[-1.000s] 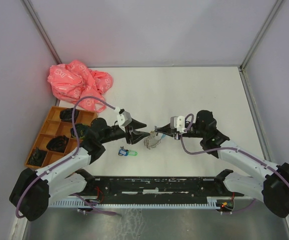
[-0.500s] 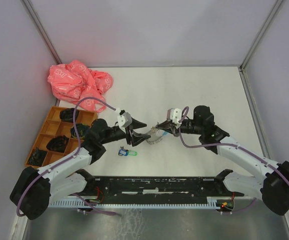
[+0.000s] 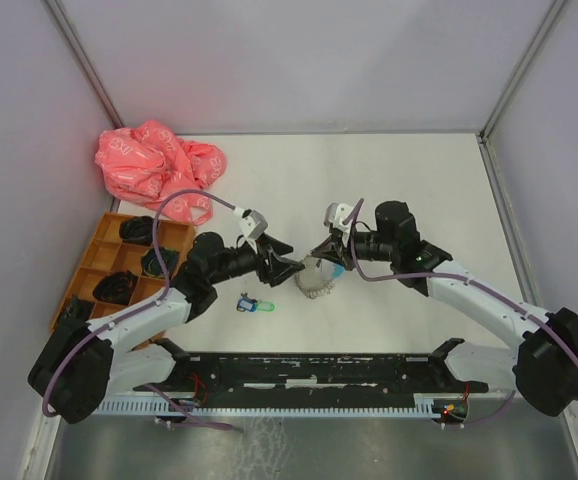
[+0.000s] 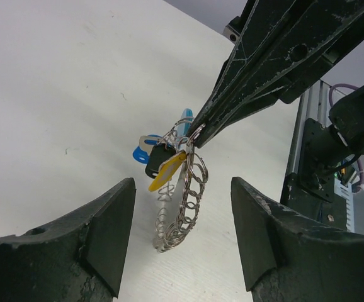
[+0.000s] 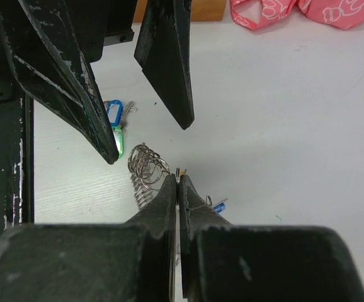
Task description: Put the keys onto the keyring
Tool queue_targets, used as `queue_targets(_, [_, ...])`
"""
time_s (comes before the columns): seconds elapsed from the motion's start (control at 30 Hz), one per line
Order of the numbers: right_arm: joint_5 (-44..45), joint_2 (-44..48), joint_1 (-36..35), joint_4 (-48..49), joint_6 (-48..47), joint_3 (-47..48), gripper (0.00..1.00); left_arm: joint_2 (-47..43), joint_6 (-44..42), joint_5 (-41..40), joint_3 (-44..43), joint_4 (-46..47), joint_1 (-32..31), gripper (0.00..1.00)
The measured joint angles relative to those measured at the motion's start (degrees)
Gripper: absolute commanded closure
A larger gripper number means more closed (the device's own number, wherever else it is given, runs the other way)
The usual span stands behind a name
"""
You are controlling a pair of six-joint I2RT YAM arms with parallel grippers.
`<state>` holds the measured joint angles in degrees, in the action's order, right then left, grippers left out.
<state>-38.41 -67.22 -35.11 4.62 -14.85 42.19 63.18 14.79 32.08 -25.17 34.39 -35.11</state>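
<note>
The keyring (image 4: pixel 188 201), a loop of linked silver rings, hangs from my right gripper (image 4: pixel 193 137), whose jaws are shut on its top ring. Its lower end hangs clear of the table. On it hang keys with a yellow tag (image 4: pixel 168 172), a blue tag (image 4: pixel 140 153) and a black head. My left gripper (image 4: pixel 182 189) is open, and the hanging loop sits just ahead of its jaws, untouched. In the right wrist view the right gripper (image 5: pixel 178 178) pinches the keyring (image 5: pixel 145 167). From above, the left gripper (image 3: pixel 287 266) faces the right gripper (image 3: pixel 319 253). A loose key with green and blue tags (image 3: pixel 255 304) lies on the table.
An orange compartment tray (image 3: pixel 81 272) holding dark items sits at the left. A crumpled pink bag (image 3: pixel 157 163) lies behind it. A black rail (image 3: pixel 309 372) runs along the near edge between the arm bases. Grey walls enclose the white table.
The left jaws have opened wider. The right gripper has shifted slightly down, so the keyring now hangs upright.
</note>
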Motion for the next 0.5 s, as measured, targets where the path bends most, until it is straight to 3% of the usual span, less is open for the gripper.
queue_targets(0.5, [-0.9, -6.0, 0.0, -3.4, 1.7, 5.1, 0.99, 7.0, -1.1, 4.5, 3.0, 4.4, 0.0, 0.31])
